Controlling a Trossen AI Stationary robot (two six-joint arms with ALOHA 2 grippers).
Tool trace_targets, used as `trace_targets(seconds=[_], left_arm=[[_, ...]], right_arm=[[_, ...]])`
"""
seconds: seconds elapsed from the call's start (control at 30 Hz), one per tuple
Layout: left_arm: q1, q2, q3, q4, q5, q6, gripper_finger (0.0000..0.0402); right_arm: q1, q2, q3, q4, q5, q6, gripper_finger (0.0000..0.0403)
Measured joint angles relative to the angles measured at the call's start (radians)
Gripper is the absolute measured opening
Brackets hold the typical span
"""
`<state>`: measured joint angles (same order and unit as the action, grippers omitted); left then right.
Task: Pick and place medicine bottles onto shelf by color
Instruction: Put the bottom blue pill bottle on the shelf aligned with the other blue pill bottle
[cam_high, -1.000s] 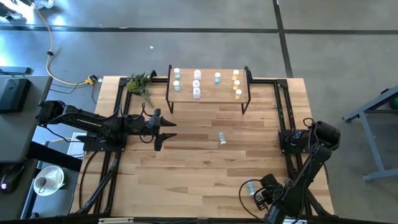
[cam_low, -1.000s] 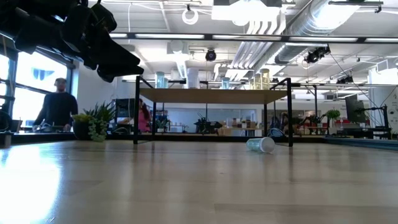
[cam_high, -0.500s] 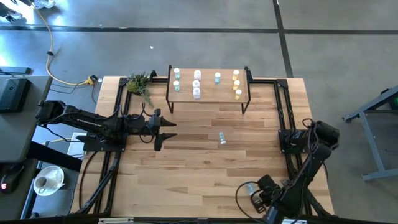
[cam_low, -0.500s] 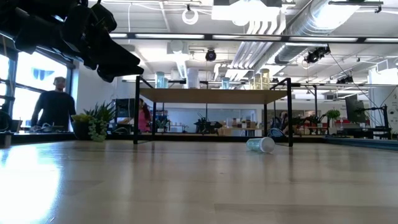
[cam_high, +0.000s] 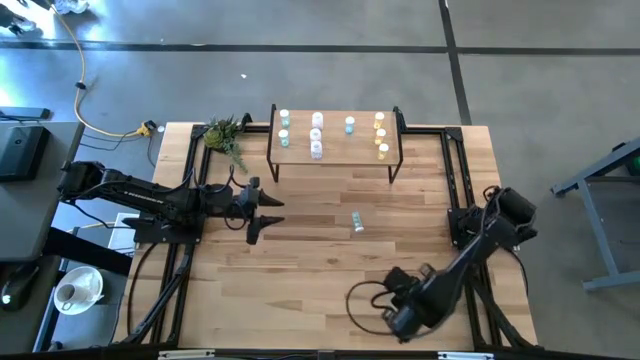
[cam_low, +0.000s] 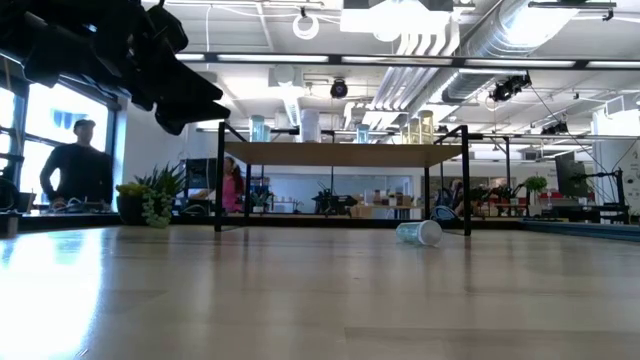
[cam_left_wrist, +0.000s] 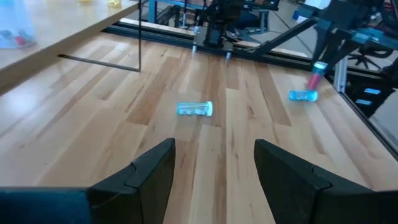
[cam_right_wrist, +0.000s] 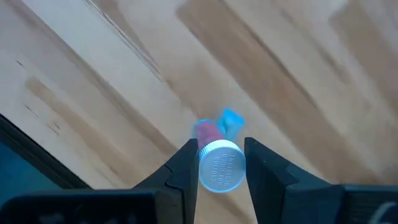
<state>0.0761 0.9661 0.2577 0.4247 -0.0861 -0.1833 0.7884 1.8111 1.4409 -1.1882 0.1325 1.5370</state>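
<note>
— Two arms show; where does each stand?
— The left gripper (cam_high: 268, 213) hovers over the left middle of the surface (cam_high: 300, 270), its jaws spread wide with nothing between them. The right gripper (cam_right_wrist: 216, 163) is low near the front edge, right of centre, its jaws closed on a bottle (cam_right_wrist: 219, 165) with a white cap.

— And the other bottles?
— One light blue bottle (cam_high: 357, 222) lies on its side in the middle of the surface, apart from both arms. Another blue bottle (cam_left_wrist: 303, 95) lies near the right arm. The rest stand in rows on the shelf (cam_high: 335, 152) at the far edge.

— How much free room is there?
— Bare boards run between the shelf's legs and the front edge. A plant (cam_high: 226, 136) sits at the far left corner, beside the shelf.
</note>
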Motion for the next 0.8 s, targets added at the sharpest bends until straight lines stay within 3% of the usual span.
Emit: trace_targets(seconds=[0.57,0.8], left_arm=[[0.000,0.000,0.000,0.003,0.049,-0.024,0.0209],[0.000,0.078,-0.001,0.168,0.074,0.006,0.0209]], right_arm=[[-0.270,0.000,0.005,0.105,0.017,-0.541,0.0095],[-0.371,0.000,0.005,0.170,0.012,-0.721,0.0095]])
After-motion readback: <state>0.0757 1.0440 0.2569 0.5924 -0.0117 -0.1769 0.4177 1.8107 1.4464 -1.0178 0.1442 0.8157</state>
